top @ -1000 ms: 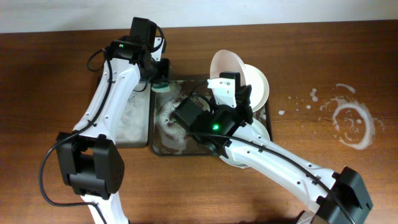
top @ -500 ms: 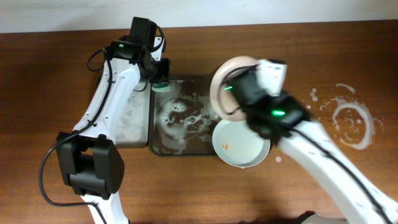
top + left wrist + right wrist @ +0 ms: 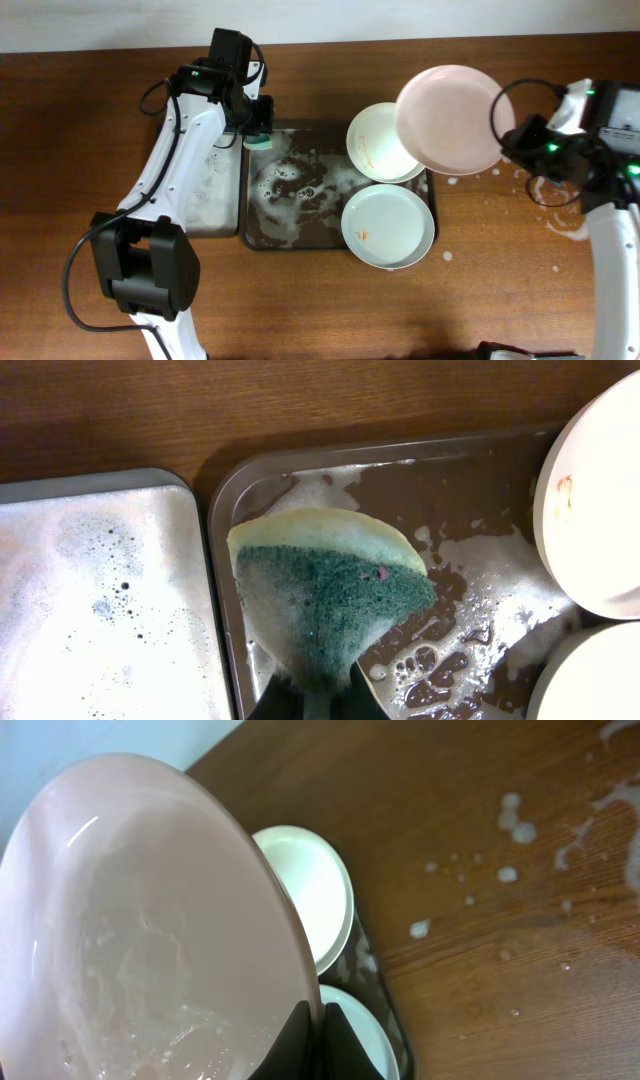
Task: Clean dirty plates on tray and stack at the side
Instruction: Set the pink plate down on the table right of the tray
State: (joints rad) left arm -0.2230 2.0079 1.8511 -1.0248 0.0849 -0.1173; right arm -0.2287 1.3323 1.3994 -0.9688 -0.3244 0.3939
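Observation:
My right gripper is shut on the rim of a wet, soapy plate and holds it in the air above the tray's right edge; in the right wrist view this plate fills the left side. Two more white plates with orange specks sit on the right of the large dark tray: one at the back, one at the front. My left gripper is shut on a green sponge over the tray's back left corner.
A narrower tray covered in foam lies left of the large tray. Soap suds and a foam ring mark the table at the right. The large tray's left half holds suds and water.
My right arm has swung from over the tray to the right, carrying the plate rightward. The two plates on the tray are now uncovered. The left arm has not moved.

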